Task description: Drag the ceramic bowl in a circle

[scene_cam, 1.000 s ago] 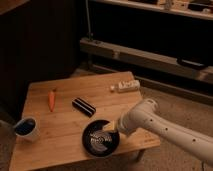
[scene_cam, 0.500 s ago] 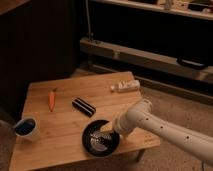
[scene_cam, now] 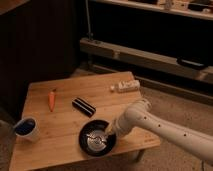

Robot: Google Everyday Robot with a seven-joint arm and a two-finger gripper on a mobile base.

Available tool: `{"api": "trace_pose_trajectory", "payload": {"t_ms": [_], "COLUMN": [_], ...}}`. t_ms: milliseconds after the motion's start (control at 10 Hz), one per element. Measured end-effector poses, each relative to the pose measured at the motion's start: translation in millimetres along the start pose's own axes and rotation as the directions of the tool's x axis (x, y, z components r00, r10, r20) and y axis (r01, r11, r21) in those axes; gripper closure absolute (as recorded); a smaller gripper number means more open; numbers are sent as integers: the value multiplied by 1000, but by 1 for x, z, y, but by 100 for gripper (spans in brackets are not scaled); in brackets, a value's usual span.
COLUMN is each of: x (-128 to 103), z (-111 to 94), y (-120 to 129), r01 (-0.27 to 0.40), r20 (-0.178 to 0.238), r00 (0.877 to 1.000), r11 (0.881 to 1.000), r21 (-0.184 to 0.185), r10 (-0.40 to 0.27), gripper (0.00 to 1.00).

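Note:
The ceramic bowl [scene_cam: 95, 140] is wide, shallow and black with pale rings inside. It sits on the wooden table [scene_cam: 65, 120] near the front edge, right of middle. My gripper [scene_cam: 101, 136] reaches down into the bowl from the right, at the end of the white arm [scene_cam: 150, 122], and rests against the bowl's inside.
A small white cup with blue inside [scene_cam: 26, 128] stands at the front left. A carrot [scene_cam: 51, 99] lies at the left. A black ribbed block [scene_cam: 84, 107] lies mid-table. A pale oblong object [scene_cam: 125, 86] lies at the back right corner. Dark shelving stands behind.
The bowl has slid a little to the left with the gripper inside it. The arm has followed.

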Motion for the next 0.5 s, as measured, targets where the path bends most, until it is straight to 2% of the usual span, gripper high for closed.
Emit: {"api": "trace_pose_trajectory", "payload": {"t_ms": [100,200,300,500], "x": [0,0,0,3], "z": [2,3,4,3], "y": [0,0,0,0], "r01": [-19,-37,-52,-70], "r20": [3,3,2,-15], "r00": [1000,999,999,998], "r11": [999,997,993,987], "r21": [-30,-63,-110,-143], "r10": [19,38,53,68], "gripper": [92,98,100,100]}}
